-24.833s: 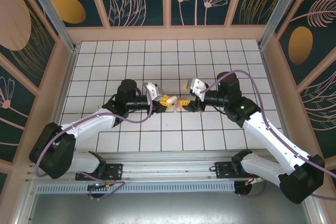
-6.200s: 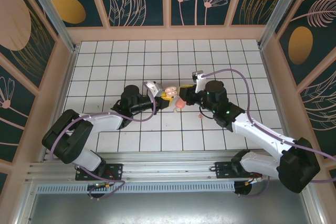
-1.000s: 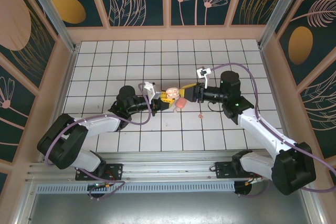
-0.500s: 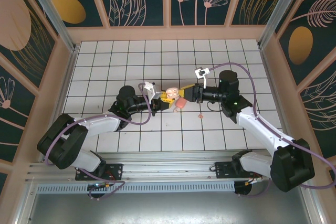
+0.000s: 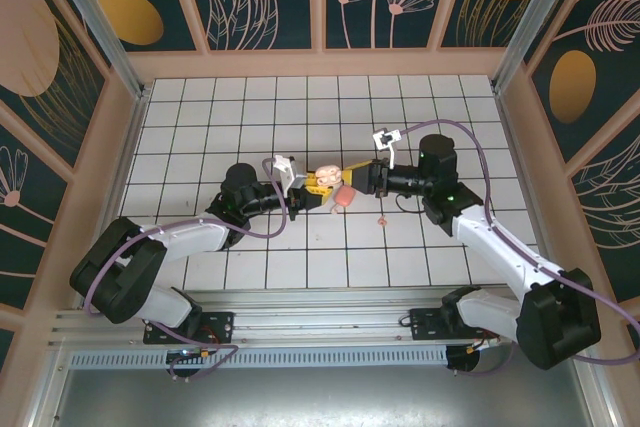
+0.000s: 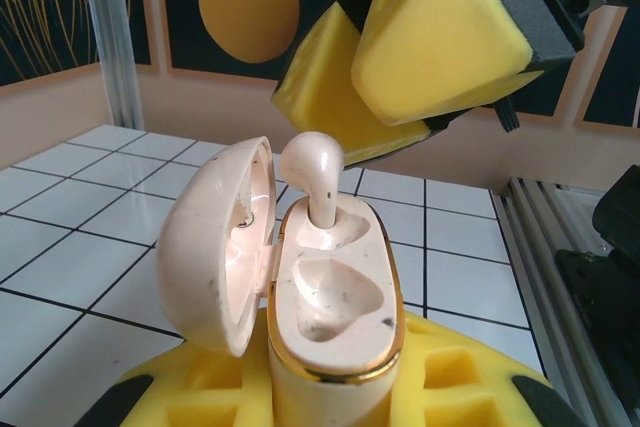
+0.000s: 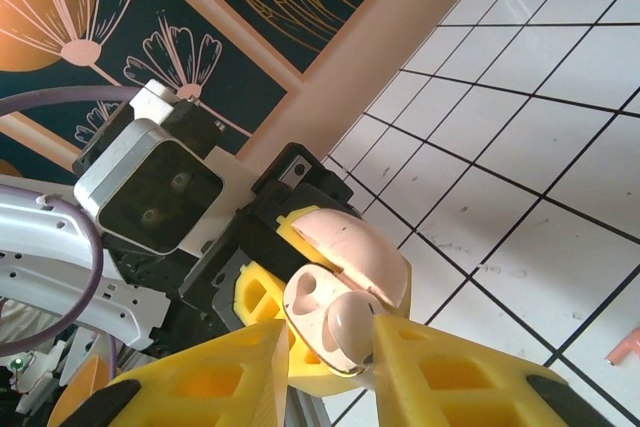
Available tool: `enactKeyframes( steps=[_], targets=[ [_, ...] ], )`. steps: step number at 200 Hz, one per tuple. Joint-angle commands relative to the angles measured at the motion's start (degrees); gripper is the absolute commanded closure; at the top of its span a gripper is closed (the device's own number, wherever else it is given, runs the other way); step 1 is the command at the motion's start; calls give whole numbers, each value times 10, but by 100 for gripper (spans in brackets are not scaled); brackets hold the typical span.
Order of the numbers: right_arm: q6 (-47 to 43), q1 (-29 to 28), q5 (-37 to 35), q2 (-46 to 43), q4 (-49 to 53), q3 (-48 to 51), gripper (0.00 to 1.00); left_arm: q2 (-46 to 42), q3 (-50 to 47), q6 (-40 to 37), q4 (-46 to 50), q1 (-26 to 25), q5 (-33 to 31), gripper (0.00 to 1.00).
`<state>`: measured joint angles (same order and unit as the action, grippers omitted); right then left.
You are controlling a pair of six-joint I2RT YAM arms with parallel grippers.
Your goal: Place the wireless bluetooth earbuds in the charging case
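Earbud one (image 6: 313, 162) stands stem-down in the far socket of the case (image 6: 332, 399), its head proud of the rim. I judge it entered but not fully seated. Near socket (image 6: 335, 297) is bare. Lid (image 6: 215, 242) hangs open to one side. The case is held above the table (image 5: 250, 107), midway between the two arms, clamped at its base by the left fingers (image 6: 462, 387). Right fingers (image 6: 440, 37) sit just over the earbud's head with a narrow gap between them; whether they pinch it or merely bear on it cannot be told. Earbud two (image 5: 383, 220) is not in sight; a small pinkish piece lies loose on the table near the right arm, apart from the case. Assessment: roughly half done. Outstanding: press the first home, then fetch and seat the second.
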<state>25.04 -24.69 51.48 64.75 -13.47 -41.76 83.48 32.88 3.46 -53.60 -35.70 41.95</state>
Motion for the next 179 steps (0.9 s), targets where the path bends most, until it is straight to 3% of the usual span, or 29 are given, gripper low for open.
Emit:
enactKeyframes(
  steps=[1, 179],
  targets=[
    [7, -3, 21, -16, -9, -1, 72, -11, 2, -3, -16, -2, -11, 82],
    [3, -31, 5, -9, -6, -8, 74, -10, 3, 0, -17, -1, -10, 82]
  ],
)
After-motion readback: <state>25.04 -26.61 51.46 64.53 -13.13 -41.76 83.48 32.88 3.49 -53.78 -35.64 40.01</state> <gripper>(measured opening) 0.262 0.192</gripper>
